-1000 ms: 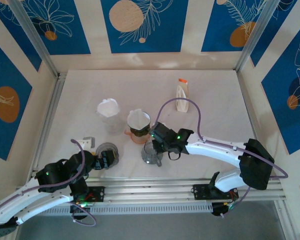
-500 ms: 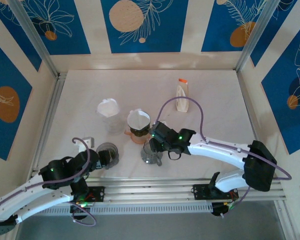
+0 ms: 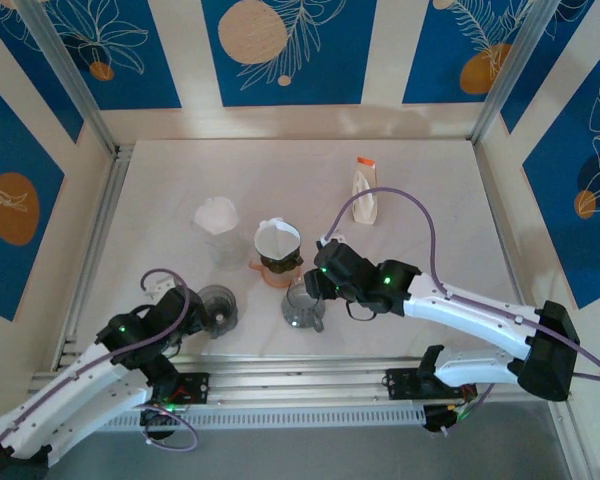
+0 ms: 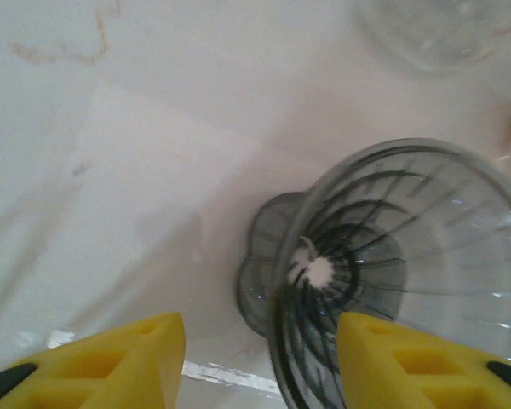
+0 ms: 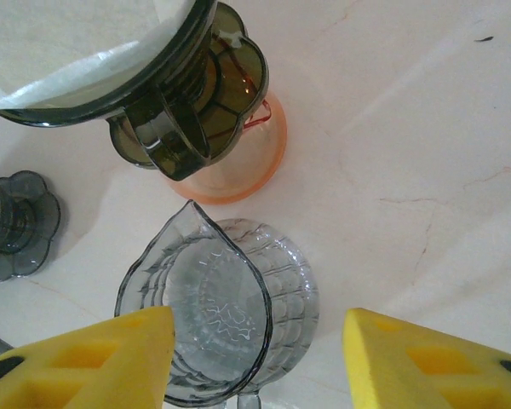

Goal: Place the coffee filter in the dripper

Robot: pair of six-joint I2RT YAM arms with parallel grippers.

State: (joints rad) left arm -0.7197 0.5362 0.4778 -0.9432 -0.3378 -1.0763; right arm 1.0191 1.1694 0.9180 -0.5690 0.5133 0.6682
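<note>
Glass server (image 5: 217,319) rim below spread right fingers (image 5: 94,358).

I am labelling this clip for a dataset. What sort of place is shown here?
Probably a robot test cell staged as a coffee corner: aluminium frame posts and printed blue panels enclose a pale table holding a dripper with a paper filter and a glass pitcher.

Both arms stretch low and forward. The left claw (image 4: 260,332) has its 2 yellow fingers apart, gripping nothing; the right claw (image 5: 257,332), angled leftward, is parted too.
</note>
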